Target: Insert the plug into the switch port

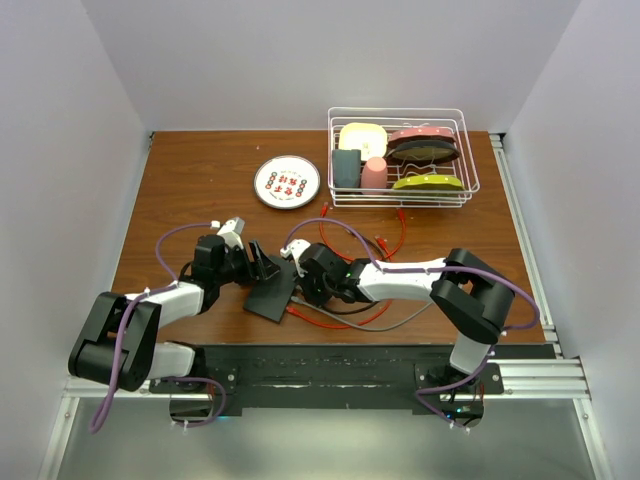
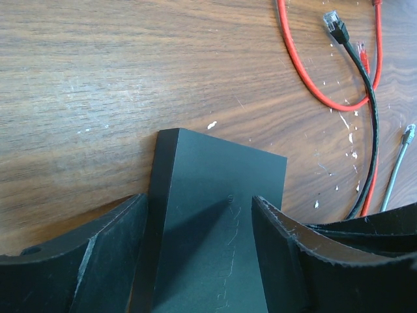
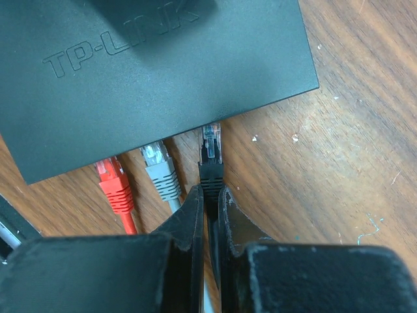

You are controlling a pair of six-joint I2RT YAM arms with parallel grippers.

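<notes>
Brown wood-grain table (image 1: 190, 190), scuffed w/ small white flecks, stood inside a plain white-walled booth. A black strip and metal rails ran along the near edge. At the back, a round white plate (image 1: 287, 182) w/ small red and dark marks sat left of a white wire rack (image 1: 395, 110) holding dishes and a pink cup (image 1: 374, 173). Loose red cables (image 1: 345, 240) looped across the table centre.

The switch (image 1: 268, 300), a flat dark-grey box, lay near the front centre btwn the two arms, turned at an angle. L gripper (image 1: 262, 268) stood over it. In its wrist view the fingers (image 2: 111, 241) were spread wide, one each side of the box. R gripper (image 3: 208, 195) came in from the R, fingers (image 3: 189, 225) pressed nearly together and pinching the rear of the black plug (image 3: 210, 156). The plug's clear tip met the switch's long edge. A grey plug (image 3: 159, 171) and a red plug (image 3: 112, 182) sat just beside it along the same edge.

No view showed the ports themselves, so how far the black plug sat in couldn't be told. From above, the arms covered only the black plug. Raised TP-LINK lettering showed on the lid, partly under a dark blurred shape at the frame top. In the L wrist view a black cable (image 2: 368, 130), a grey cable (image 2: 397, 169) and a red one ran off-frame, apart from the switch.
</notes>
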